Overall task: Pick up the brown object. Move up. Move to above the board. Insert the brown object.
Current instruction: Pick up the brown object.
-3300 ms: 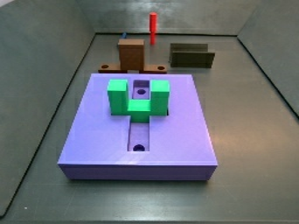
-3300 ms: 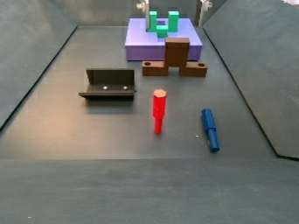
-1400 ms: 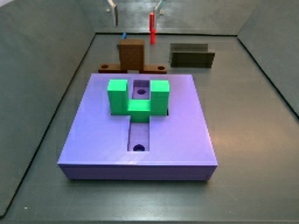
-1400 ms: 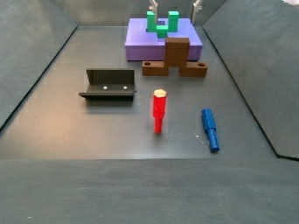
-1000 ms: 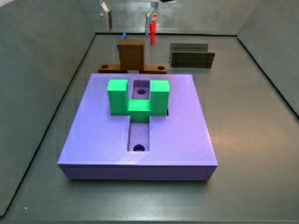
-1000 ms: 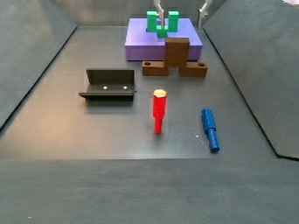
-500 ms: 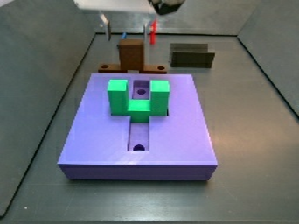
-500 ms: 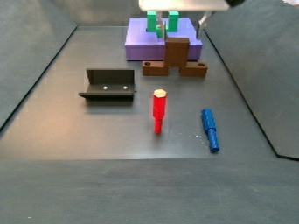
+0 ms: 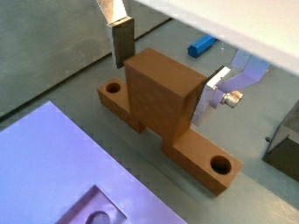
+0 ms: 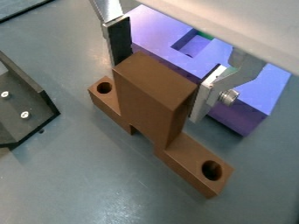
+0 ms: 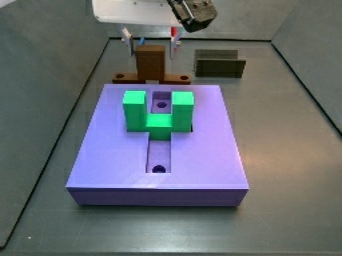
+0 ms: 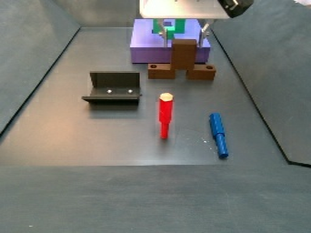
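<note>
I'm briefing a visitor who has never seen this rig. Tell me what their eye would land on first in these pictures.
First, the large purple board filling the near floor in a side view, with a bright green U-shaped block on top. Next, the end effector at the board's far edge, open, its fingers on either side of the brown object. Then the upright red peg and the blue piece lying on the grey floor.

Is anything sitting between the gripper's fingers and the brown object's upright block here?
Nothing visible. The gripper straddles the brown object, one finger on each side of the upright block, with only bare gaps between pads and wood in both wrist views.
</note>
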